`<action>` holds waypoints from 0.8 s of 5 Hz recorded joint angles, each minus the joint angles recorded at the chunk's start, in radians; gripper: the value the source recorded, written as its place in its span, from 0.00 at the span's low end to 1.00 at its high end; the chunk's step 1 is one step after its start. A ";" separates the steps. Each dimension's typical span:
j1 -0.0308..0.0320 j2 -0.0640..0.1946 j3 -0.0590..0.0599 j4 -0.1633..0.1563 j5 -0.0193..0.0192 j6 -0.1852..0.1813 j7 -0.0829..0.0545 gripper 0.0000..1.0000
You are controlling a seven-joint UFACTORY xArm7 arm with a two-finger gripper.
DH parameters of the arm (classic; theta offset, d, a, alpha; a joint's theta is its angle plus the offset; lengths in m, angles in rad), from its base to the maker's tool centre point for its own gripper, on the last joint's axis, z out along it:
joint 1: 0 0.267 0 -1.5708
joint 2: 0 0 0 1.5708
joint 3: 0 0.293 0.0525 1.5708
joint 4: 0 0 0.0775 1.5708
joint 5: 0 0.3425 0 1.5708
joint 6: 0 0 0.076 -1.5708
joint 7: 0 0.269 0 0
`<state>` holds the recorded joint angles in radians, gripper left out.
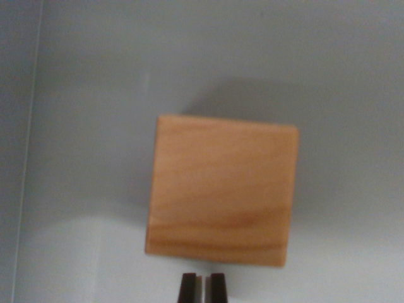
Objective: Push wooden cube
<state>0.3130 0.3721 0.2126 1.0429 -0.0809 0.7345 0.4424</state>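
Closest to the camera, at the bottom edge of the wrist view, the gripper shows as two dark fingertips pressed almost together, only a thin sliver between them, with nothing held. Just beyond the tips sits the wooden cube, its near edge close to them; whether they touch I cannot tell. It is turned slightly, light orange-brown with grain lines. It rests on a plain grey surface, casting a soft shadow on its far side.
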 joint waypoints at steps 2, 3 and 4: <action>-0.0022 0.024 -0.005 0.040 -0.0023 0.015 -0.008 1.00; -0.0046 0.050 -0.010 0.082 -0.0047 0.032 -0.016 1.00; -0.0046 0.050 -0.010 0.082 -0.0047 0.032 -0.016 1.00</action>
<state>0.3083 0.4225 0.2030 1.1247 -0.0857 0.7664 0.4265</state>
